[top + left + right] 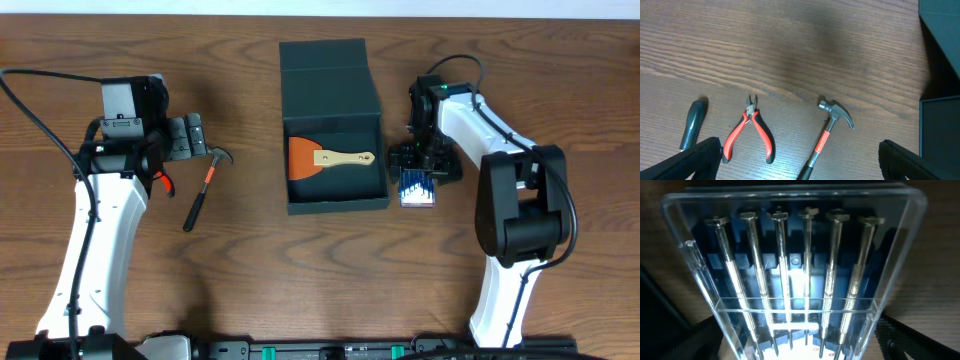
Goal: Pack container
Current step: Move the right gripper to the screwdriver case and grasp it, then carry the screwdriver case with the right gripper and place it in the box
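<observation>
The dark teal container (335,205) stands open at the table's centre with its flap lid (328,70) laid back. A scraper (335,158) with an orange blade and a wooden handle lies inside. My right gripper (425,160) is just right of the container. Its fingers (800,347) press both sides of a clear case of screwdrivers (795,280), which also shows in the overhead view (417,190). My left gripper (185,140) is open and empty (800,165), above a hammer (832,125) and red-handled pliers (751,132).
A dark green tool handle (692,125) lies left of the pliers. The hammer (203,185) lies slanted between my left arm and the container. The container's corner (940,140) shows at the right edge of the left wrist view. The table is brown wood (300,290).
</observation>
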